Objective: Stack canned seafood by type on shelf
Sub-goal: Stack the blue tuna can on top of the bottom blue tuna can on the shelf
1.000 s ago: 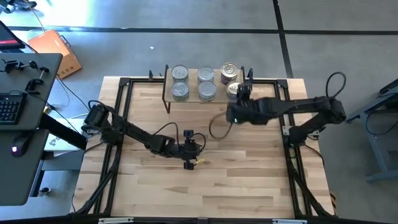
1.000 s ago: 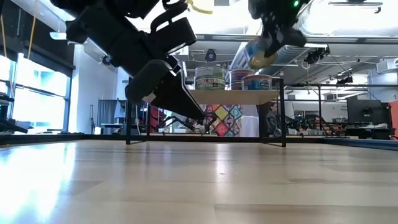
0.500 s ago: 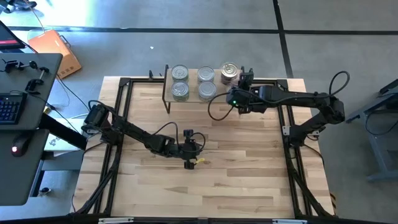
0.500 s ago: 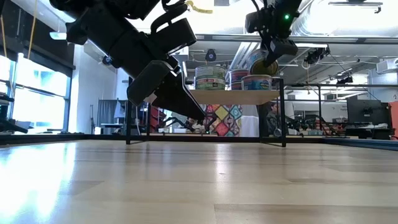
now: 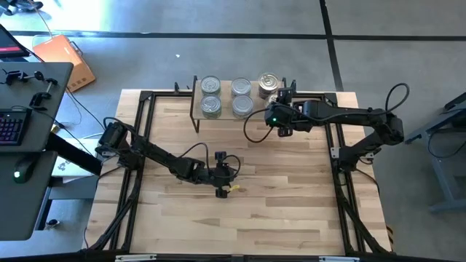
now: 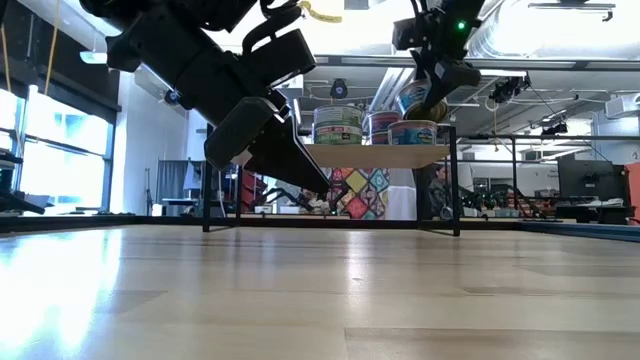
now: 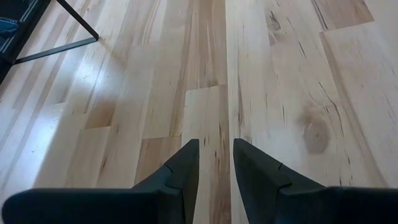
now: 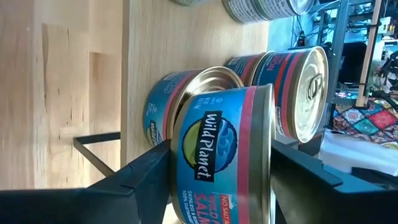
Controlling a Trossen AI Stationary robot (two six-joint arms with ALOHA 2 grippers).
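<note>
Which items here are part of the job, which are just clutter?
Job: salmon can between the right gripper fingers; stacked cans; shelf.
Not job: idle left gripper over bare table; keyboard; orange box.

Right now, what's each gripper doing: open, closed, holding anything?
Left gripper: slightly open, empty, over the table.
Right gripper: around a salmon can at the shelf; grip cannot be told.

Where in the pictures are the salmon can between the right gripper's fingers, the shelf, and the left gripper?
salmon can (image 8: 221,155): right wrist view, on its blue label.
shelf (image 6: 375,156): low view, on the front edge of the wooden board.
left gripper (image 7: 216,163): left wrist view, midway between its two dark fingertips.
</note>
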